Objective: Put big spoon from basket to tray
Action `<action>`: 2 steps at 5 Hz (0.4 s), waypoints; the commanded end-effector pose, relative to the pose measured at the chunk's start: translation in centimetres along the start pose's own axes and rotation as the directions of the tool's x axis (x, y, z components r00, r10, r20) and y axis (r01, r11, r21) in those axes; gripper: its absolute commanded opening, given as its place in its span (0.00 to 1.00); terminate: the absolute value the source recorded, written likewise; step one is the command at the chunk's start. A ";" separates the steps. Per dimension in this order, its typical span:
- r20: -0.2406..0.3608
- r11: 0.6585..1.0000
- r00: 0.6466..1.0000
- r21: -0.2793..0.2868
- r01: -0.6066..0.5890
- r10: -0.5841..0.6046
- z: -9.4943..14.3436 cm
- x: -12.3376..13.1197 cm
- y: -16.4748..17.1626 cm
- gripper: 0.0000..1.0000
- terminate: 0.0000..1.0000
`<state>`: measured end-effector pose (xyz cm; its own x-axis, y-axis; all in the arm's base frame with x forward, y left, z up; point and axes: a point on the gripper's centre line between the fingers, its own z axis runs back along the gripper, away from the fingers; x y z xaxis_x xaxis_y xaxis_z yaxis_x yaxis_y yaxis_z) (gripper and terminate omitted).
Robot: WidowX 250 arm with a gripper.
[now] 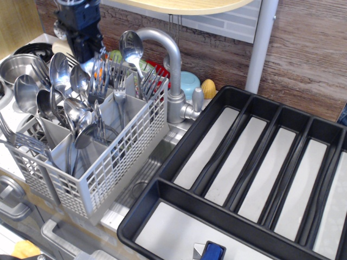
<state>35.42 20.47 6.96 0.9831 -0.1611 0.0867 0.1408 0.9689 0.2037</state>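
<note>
From my feed, a round steel pot (13, 67) sits at the far left, partly behind the cutlery. Just right of it stands the basket (103, 168), light grey and grid-walled, packed with upright spoons and forks (100, 76). My end effector (85, 51) hangs over the basket's back-left corner, a dark block low among the spoon bowls; its fingertips are hidden behind the cutlery, so I cannot tell whether it is open or clamped on anything. The big spoon (59, 69) stands bowl-up in a back-left compartment, just beside the end effector. Another large spoon (130, 47) pokes up at the basket's back edge, in front of the grey tap (171, 65). Further right, the tray (179, 149) fills the lower right, its long slots showing pale grey bottoms. A small blue object (212, 251) lies in its cross slot.
</note>
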 end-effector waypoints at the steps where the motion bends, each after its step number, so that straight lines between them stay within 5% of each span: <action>1: 0.132 0.983 0.991 0.182 -0.039 0.015 9.5 0.4 1.6 0.00 0.00; 2: 0.152 0.975 0.988 0.220 -0.036 0.002 12.0 0.7 0.8 0.00 0.00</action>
<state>35.04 17.18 17.94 0.9800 -0.1607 0.1174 0.1051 0.9190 0.3800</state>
